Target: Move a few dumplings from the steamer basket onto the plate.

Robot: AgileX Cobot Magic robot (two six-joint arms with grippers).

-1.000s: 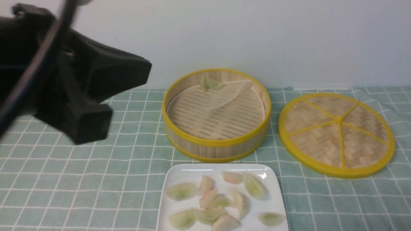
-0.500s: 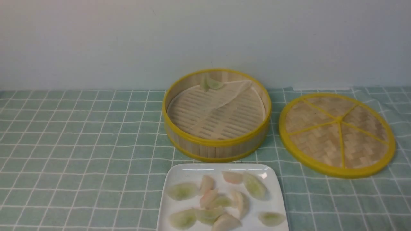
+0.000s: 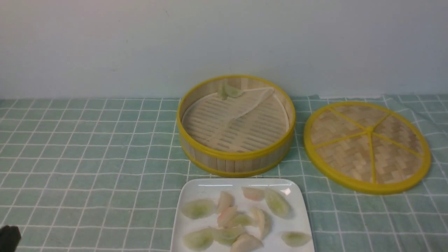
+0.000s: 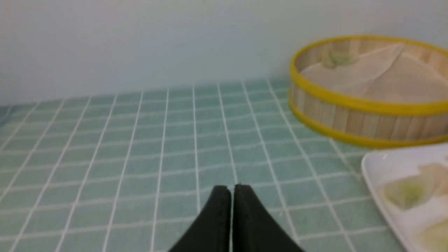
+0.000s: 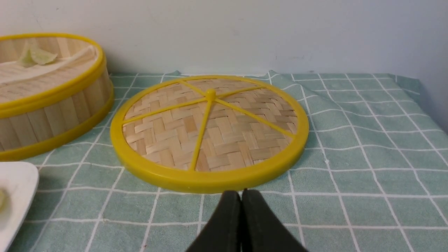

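The left gripper [image 4: 231, 190] is clenched on nothing, low over bare checked cloth [image 3: 87, 157] left of the plate [image 3: 196, 190]; only a dark corner of it shows in the front view. The right gripper [image 5: 240, 196] is pinched together too, empty, just short of the woven lid [image 5: 210, 129]. The glossy plate is cut off by the frame's lower edge, with dumplings [image 3: 238, 218] piled on it. One green dumpling [image 3: 229, 91] leans on the basket's [image 3: 236, 157] far wall, above its folded liner.
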